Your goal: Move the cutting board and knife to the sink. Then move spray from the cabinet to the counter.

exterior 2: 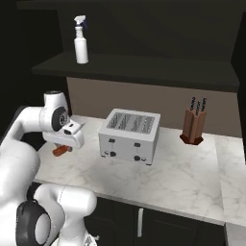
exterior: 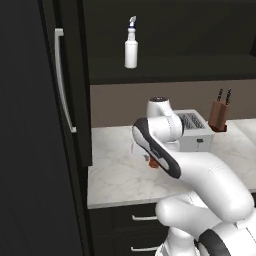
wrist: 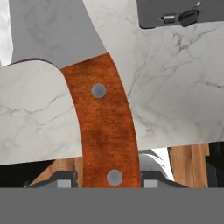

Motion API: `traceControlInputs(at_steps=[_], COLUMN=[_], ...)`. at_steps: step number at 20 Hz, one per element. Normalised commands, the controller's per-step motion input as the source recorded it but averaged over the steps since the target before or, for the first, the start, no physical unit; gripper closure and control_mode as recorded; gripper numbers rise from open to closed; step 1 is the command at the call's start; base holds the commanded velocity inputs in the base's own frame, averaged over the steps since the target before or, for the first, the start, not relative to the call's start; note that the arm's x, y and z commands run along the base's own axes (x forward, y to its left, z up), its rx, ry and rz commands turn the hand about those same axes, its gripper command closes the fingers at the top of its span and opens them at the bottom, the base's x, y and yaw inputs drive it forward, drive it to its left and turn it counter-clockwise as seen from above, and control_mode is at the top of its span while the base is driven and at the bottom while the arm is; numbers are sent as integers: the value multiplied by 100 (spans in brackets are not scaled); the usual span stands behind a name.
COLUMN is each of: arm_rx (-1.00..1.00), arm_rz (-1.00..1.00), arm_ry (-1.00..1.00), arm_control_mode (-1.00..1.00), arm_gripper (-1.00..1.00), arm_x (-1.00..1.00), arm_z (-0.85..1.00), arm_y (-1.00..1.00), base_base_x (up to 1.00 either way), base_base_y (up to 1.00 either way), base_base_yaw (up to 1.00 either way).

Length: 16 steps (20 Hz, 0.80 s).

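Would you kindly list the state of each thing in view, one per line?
knife: lifted off the counter, handle in the gripper.
gripper: shut on the knife.
spray: upright on the cabinet shelf.
toaster: upright on the counter, slots empty.
knife block: three knives inserted.

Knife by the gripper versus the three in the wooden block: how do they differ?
The knife has a curved orange-red handle with two rivets; the block knives have thin black handles. The knife's broad silver blade is bare and it lies about level over the counter; the block knives stand upright, blades hidden in the block.
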Motion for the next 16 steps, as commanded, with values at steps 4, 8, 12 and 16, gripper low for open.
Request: traceControlInputs(at_steps=[4,8,12,16], arm_rx=[5,6,6,5], arm_rz=[0,0,0,0], arm_ry=[-7,-5,-8,-13], arm_control_mode=[-100,-100,-100,-100], arm_gripper=[100,100,100,100], arm_x=[-32,-31,-37,-36], arm_z=[25,26,28,28], arm_y=[-6,-6,-7,-8], base_base_x=[0,0,0,0], base_base_y=[0,0,0,0], base_base_yaw=[0,0,0,0])
